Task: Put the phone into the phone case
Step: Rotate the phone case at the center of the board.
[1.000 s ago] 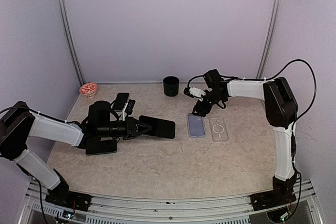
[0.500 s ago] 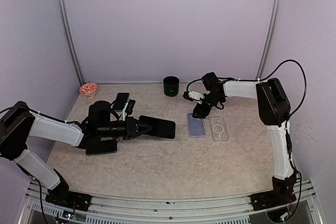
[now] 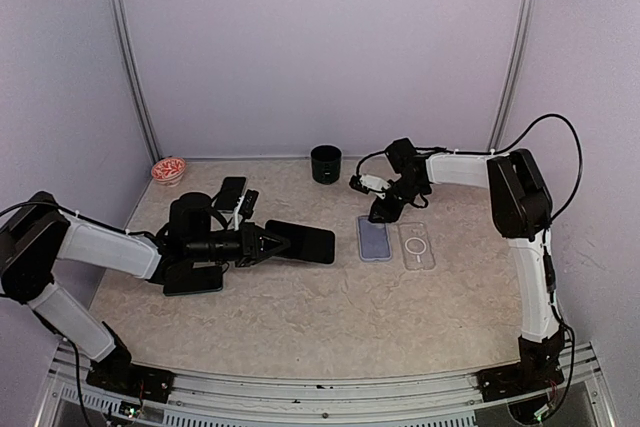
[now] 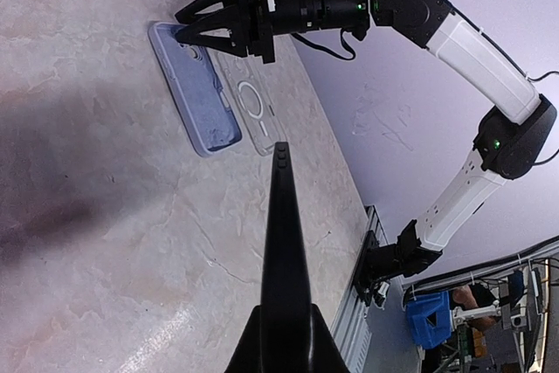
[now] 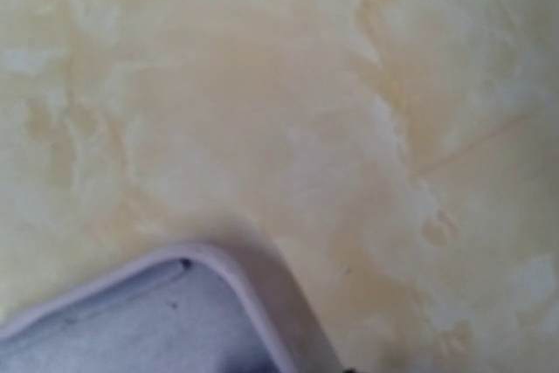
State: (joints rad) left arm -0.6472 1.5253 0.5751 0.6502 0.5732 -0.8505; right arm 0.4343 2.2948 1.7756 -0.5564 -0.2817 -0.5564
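Black and tapering, the phone shows edge-on in the left end effector's wrist view as one thin wedge. The fingers look drawn together, pinching the phone's edge. From above, the left end effector's tip meets the left end of the phone [image 3: 305, 243], which is held up above the marbled surface [image 3: 330, 317], left of the lilac case [image 3: 374, 239] and not yet in it. The right end effector [image 3: 381, 213] is down at the far end of that case, fingers closing on it. Its wrist view catches only one rounded corner of the raised rim. A clear case [image 3: 416, 245] with a printed ring lies just right of the lilac one.

The step in hand appears to be getting the lilac case across to the phone. The phone runs left to right while the case runs near to far, so the case needs a quarter turn on the way. The phone would go in best tilted: tuck one short end under the rim, then lower the other. The right arm should grip the far end of the case to bring it to the phone.
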